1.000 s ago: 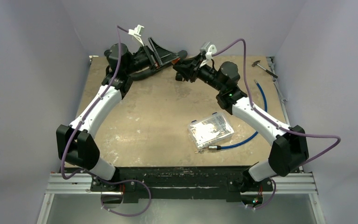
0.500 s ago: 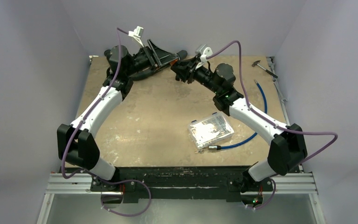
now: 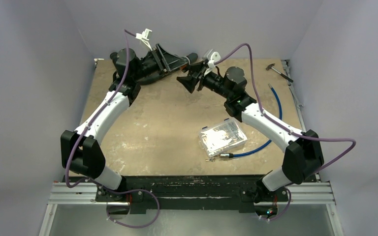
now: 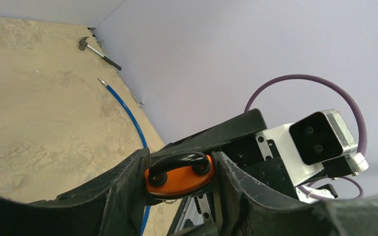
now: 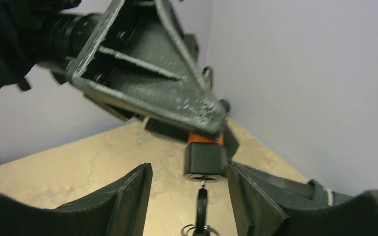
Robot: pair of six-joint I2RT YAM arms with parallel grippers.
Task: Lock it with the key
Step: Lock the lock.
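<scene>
Upper centre of the overhead view: the left tool [image 3: 183, 62] is clamping the orange-and-black padlock [image 5: 205, 157] above the tabletop [image 3: 152, 128], while the right tool [image 5: 189, 169], jaws apart, is straddling the key [image 5: 202, 201] hanging from its keyhole.

**Top view:** Light is even and diffuse, coming from above. Shadows on the table [image 3: 167, 123] are faint and soft-edged. The clear box [image 3: 222, 137] shows small glints. Walls lean outward toward the frame edges. Focus is sharp throughout.

**Left wrist view:** The wall is bright, without glare. The lock [image 4: 179, 176] is sharp. The left fingers [image 4: 120, 194] are dark and slightly soft.

**Right wrist view:** This view is dimmer. The lock is in fair focus. The key [image 5: 202, 202] and right fingers [image 5: 118, 201] are soft. The upper left corner is blurred.
</scene>
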